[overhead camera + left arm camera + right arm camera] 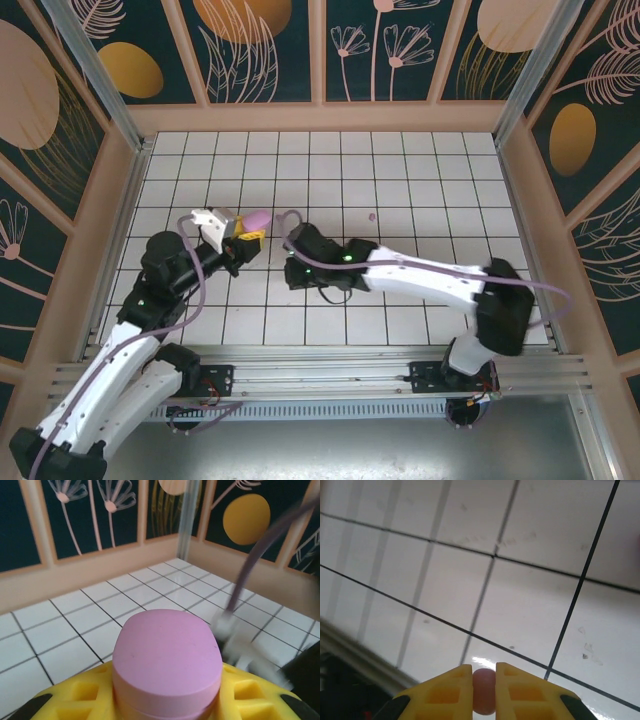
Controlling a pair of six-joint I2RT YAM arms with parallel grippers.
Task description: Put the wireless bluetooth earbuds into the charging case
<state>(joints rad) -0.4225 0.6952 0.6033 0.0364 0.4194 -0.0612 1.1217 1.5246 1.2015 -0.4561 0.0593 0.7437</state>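
At table centre, right tool [483,674]: closed down to a narrow gap on a held earbud [484,692], which sits clamped between the two yellow fingers [445,692]; the tool hangs low over the white tiles, tips pointing toward the tile surface.
Left of table centre, left tool [165,695]: closed on the charging case [167,655], a yellow finger pressing each side of it; the tool is raised clear of the tiles.
Held earbud: small, rounded, pale pink; only the part showing between the fingers can be seen, so its full shape cannot be told.
Loose earbud [372,215]: tiny pink-purple speck lying on the table [450,180], on a tile beyond the right tool and well apart from both tools.
Charging case: pink-purple oval, smooth matt top, rounded edges; a seam runs round it low down and the lid appears shut.
Case contents: cannot tell, interior hidden.
Table: white square tiles with dark grout lines, glossy under the right tool.
Surround: low tan walls [320,117] with dark floral panels above.
Cable [260,555]: purple, blurred, crossing the right of the left wrist view.
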